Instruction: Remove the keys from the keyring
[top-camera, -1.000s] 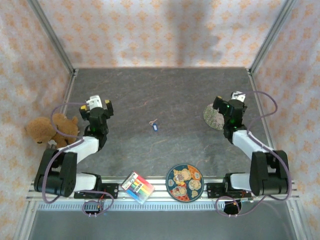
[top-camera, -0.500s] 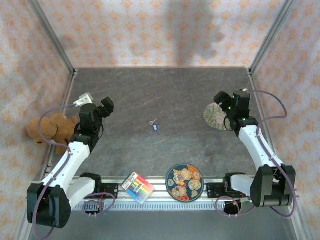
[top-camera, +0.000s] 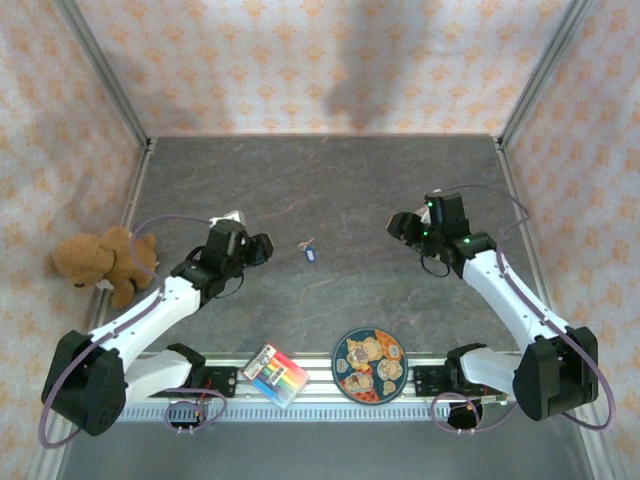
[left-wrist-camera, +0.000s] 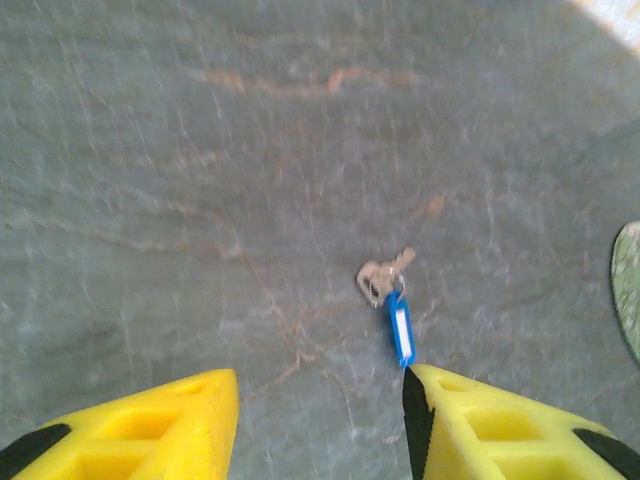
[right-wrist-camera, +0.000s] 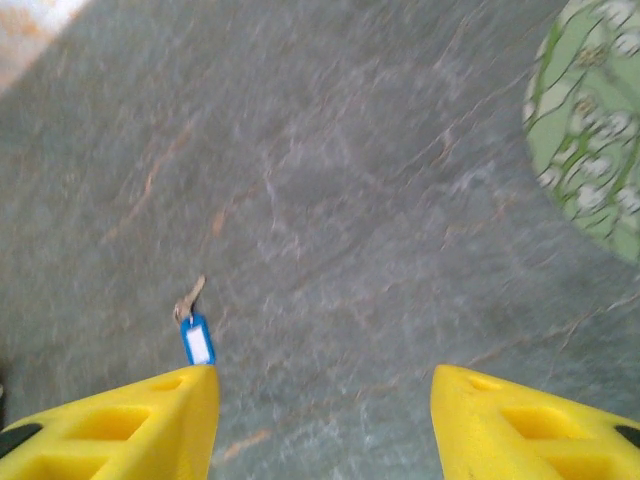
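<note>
A tiny blue keyring tag (top-camera: 310, 254) lies on the dark table with a small silvery key (top-camera: 305, 243) joined at its far end. In the left wrist view the blue keyring tag (left-wrist-camera: 400, 330) and the key (left-wrist-camera: 380, 277) lie just ahead of my right yellow finger (left-wrist-camera: 500, 425). My left gripper (top-camera: 262, 246) hovers open to the left of them. In the right wrist view the keyring tag (right-wrist-camera: 197, 342) and key (right-wrist-camera: 187, 298) sit just beyond my left yellow finger (right-wrist-camera: 130, 430). My right gripper (top-camera: 398, 226) is open, to the right of the key.
A brown teddy bear (top-camera: 92, 260) lies at the left edge. A colourful striped card (top-camera: 276, 374) and a round patterned plate (top-camera: 368, 364) rest near the front rail. A green patterned disc (right-wrist-camera: 590, 150) lies behind the right arm. Walls enclose the table.
Both arms have swung inward toward the middle of the table. The left gripper now sits close to the left of the keyring, the right gripper farther off on its right. The keyring has not moved.
</note>
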